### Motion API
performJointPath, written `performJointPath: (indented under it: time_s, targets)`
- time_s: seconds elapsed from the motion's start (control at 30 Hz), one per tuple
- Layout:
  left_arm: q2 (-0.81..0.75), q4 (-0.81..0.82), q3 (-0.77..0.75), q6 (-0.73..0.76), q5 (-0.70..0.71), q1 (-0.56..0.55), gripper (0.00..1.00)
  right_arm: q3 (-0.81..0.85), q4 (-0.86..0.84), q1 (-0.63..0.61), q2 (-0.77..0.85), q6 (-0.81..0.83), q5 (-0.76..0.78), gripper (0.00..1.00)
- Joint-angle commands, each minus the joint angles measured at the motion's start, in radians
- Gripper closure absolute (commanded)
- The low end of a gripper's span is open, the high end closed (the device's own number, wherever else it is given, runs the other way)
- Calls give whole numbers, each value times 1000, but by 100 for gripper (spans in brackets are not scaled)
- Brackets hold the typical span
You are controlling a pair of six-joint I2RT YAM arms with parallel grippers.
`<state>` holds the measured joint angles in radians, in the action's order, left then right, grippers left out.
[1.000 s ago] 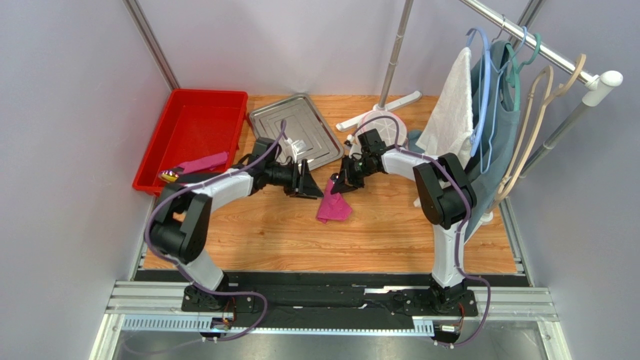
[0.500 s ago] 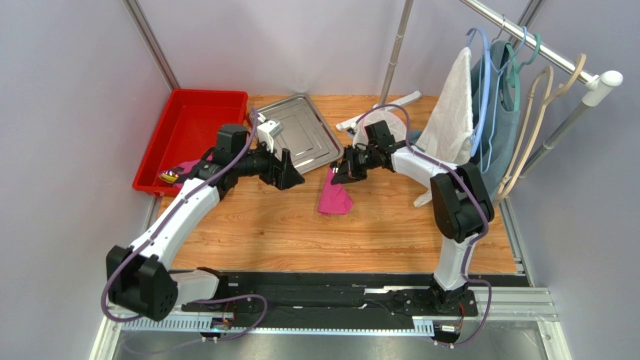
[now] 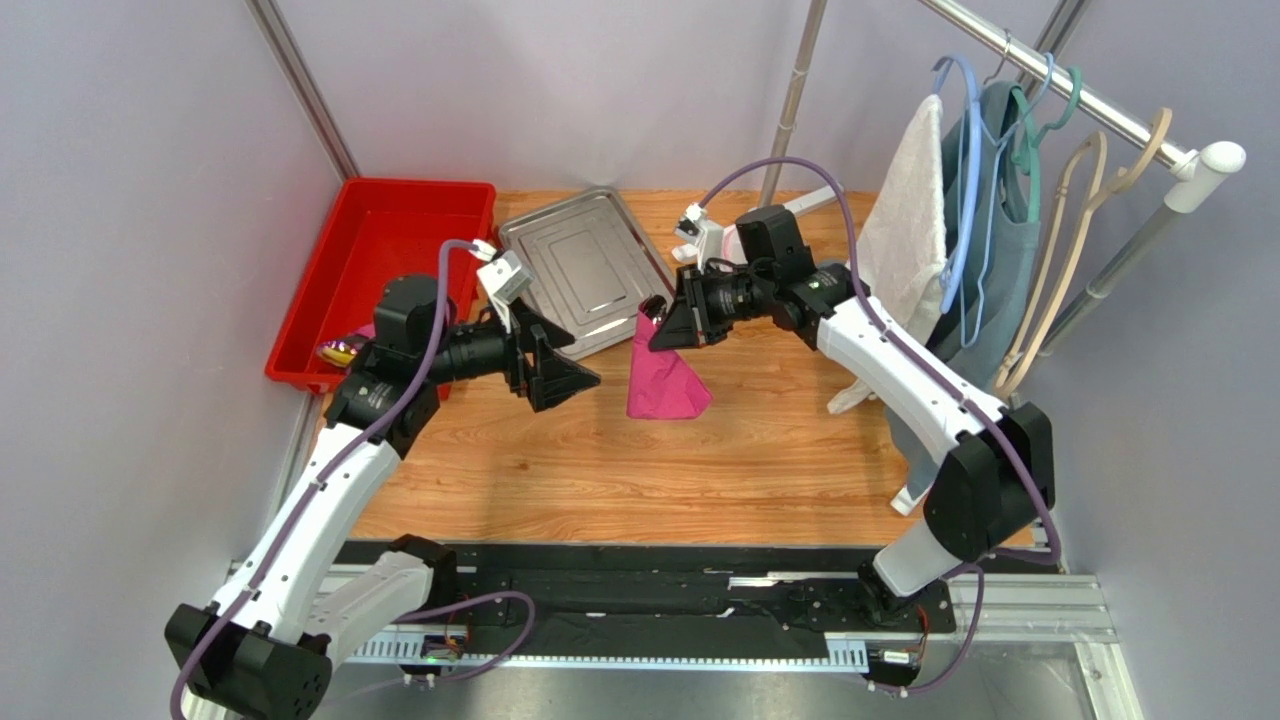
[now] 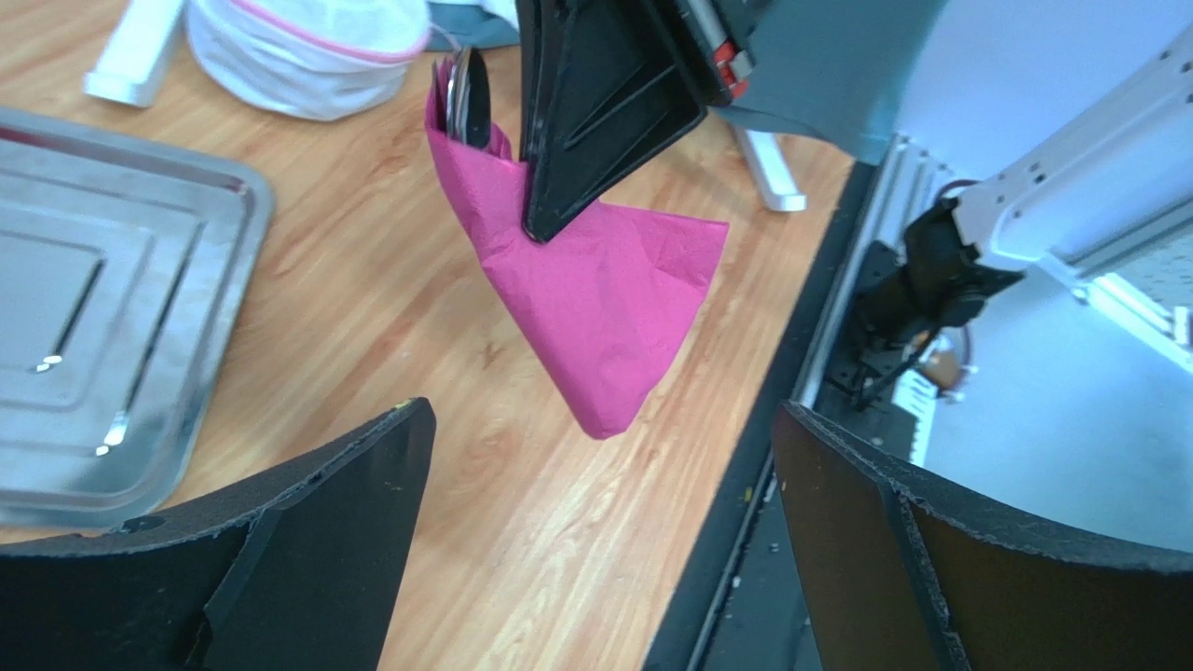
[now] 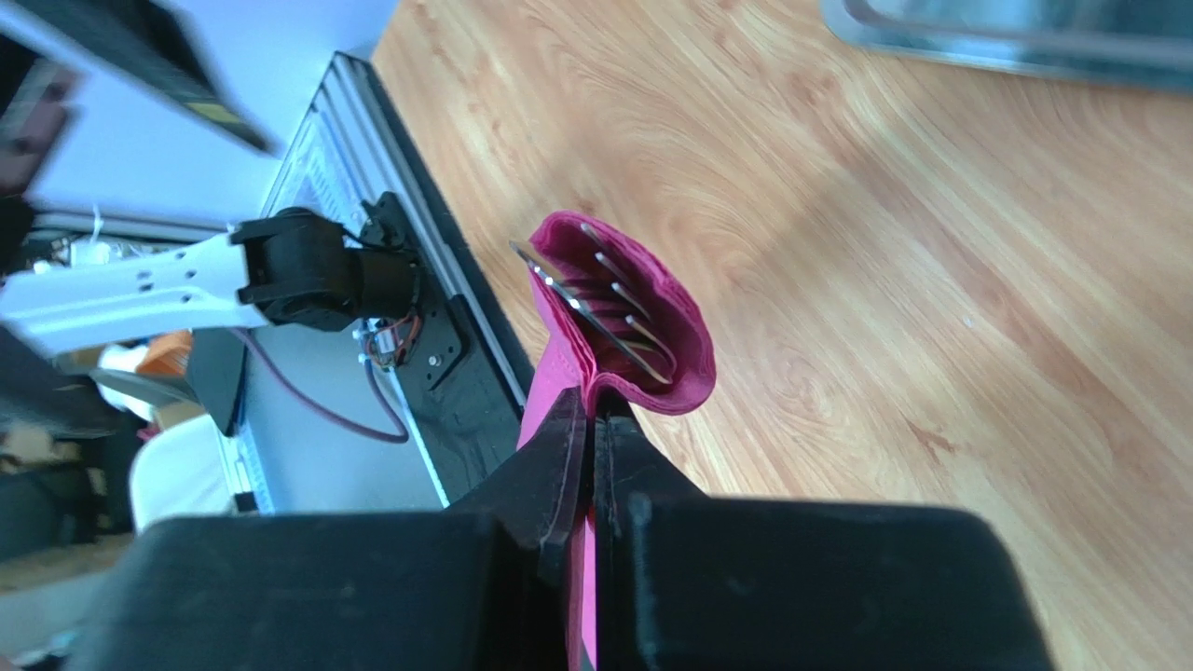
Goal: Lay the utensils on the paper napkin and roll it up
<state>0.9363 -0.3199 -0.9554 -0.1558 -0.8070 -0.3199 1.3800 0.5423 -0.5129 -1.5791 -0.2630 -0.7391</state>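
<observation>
1. The right gripper (image 3: 663, 324) is pinching the upper edge of the paper napkin (image 3: 666, 383), with its two fingers pressed flat together on the magenta sheet and no gap showing between them in the right wrist view.
2. The napkin is hanging down from that grip as a loose cone narrow at the top and wide at the bottom. It is hanging over the wooden table (image 3: 676, 465), just in front of the near right corner of the steel tray (image 3: 586, 270).
3. The napkin's lowest corner is not touching the wood.
4. The utensils (image 4: 468, 95) are sitting inside the folded napkin. Rounded silver ends are sticking out of its open top in the left wrist view, and fork tines are showing inside the fold in the right wrist view.
5. The gripper's fingers are closing on paper. I cannot tell whether they are also catching any metal.
6. The left gripper (image 3: 583, 375) is standing wide open, with its two black fingers spread far apart and nothing between them.
7. It is pointing toward the napkin from the left, near it but not touching it.
8. The red bin (image 3: 394, 248) is lying at the far left, beside the tray.
</observation>
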Motion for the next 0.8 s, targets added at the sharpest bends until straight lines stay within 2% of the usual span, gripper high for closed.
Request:
performJointPath:
  time_s: [0.0,0.4,0.63,0.73,0.77]
  targets:
    - [18,89,32,-94,-78,2,2,74,70,-38,71,76,27,100]
    - [101,303,107,-249,-61,-73,1,146,58,-105,76,41,27,100]
    - [133,389,133,-281,-63,-108,17,145,54,-154,76,22,17,100]
    - [133,413,155,-292,-60,-114,28,149,51,-167,71,10,14,100]
    - [133,427,161,-300,-51,-114,36,149,45,-171,73,5,10,100]
